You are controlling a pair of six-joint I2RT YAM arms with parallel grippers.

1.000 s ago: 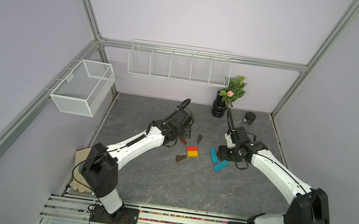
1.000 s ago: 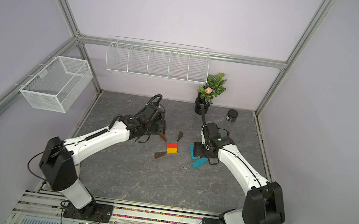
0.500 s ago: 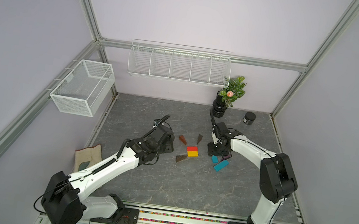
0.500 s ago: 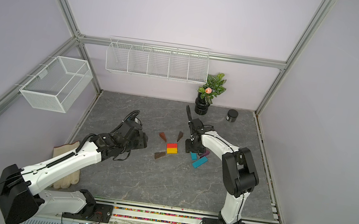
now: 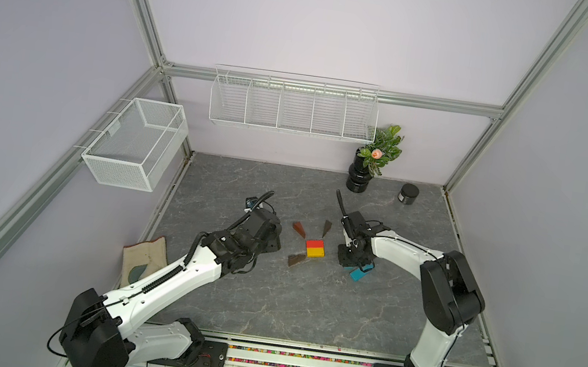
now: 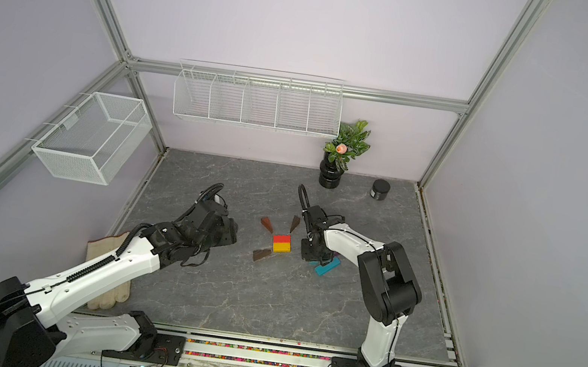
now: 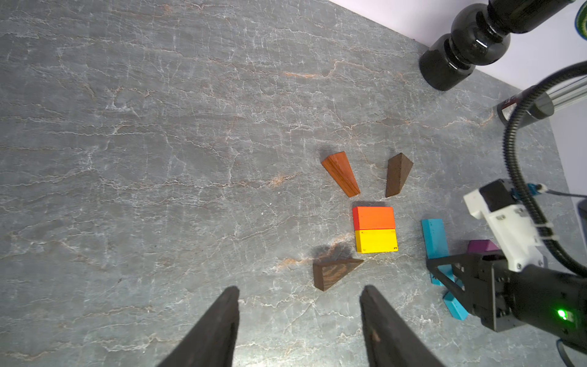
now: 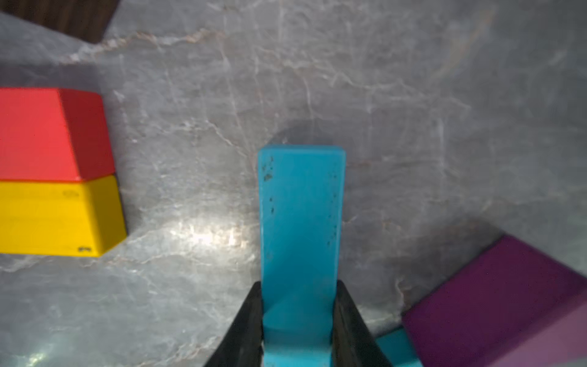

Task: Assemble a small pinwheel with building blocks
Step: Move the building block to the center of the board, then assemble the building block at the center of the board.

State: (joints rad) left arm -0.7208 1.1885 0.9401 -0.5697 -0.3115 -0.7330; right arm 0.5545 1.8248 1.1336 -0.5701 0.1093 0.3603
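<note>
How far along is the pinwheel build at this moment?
Done: the red-and-yellow square is joined, with three brown wedges lying loosely around it, gaps showing. In hand: the right end effector is closed on one teal bar. Remaining: laying that stem, adding the second teal bar, placing the purple wedge as the fourth blade, tidying the blades. The left end effector is open and empty.

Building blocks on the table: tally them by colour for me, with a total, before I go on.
red block: 1
yellow block: 1
teal bars: 2, one of them gripped by the right pincer
brown wedges: 3
purple wedge: 1
Total: 8
</note>
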